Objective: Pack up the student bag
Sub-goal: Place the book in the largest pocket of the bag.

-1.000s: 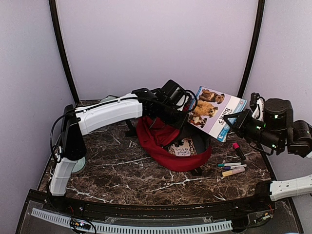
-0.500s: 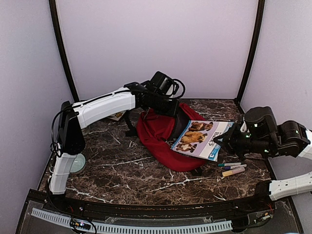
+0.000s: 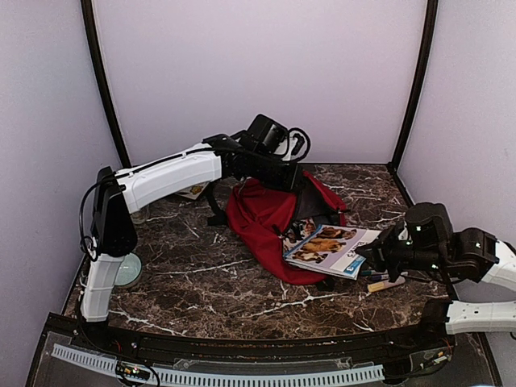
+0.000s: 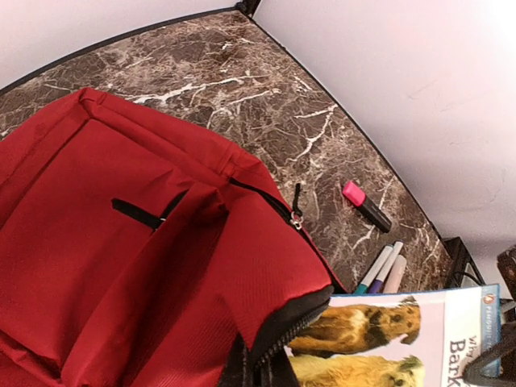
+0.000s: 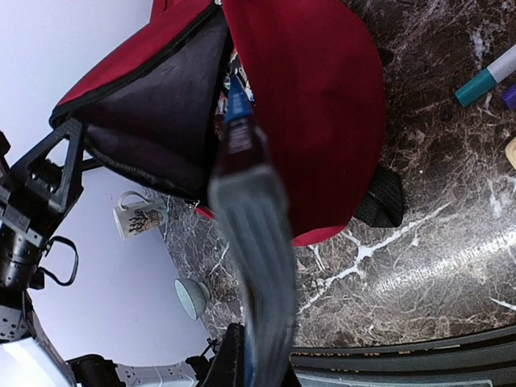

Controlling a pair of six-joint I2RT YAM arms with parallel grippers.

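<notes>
The student bag [image 3: 262, 218], a big red backpack, lies mid-table with its mouth facing right. My left gripper [image 3: 284, 176] is shut on the bag's upper zipper edge [image 4: 278, 339] and holds the dark-lined mouth [image 5: 153, 113] open. My right gripper [image 3: 377, 254] is shut on a thin book with dogs on its cover [image 3: 330, 246]. The book lies nearly flat, with its far end at the bag's mouth. In the right wrist view the book [image 5: 250, 242] shows edge-on and blurred, pointing into the opening. In the left wrist view its cover [image 4: 395, 339] sits just below the held edge.
Several pens [image 3: 385, 282] lie under my right arm, and a pink highlighter [image 4: 367, 206] lies beyond them. A white mug [image 5: 137, 214] stands at the back left behind my left arm. A pale bowl [image 3: 129, 270] sits by the left arm's base. Walls close in on three sides.
My right gripper has swung the book down from upright at the back right to nearly flat at the bag's mouth. The left gripper has raised the bag's upper edge slightly.
</notes>
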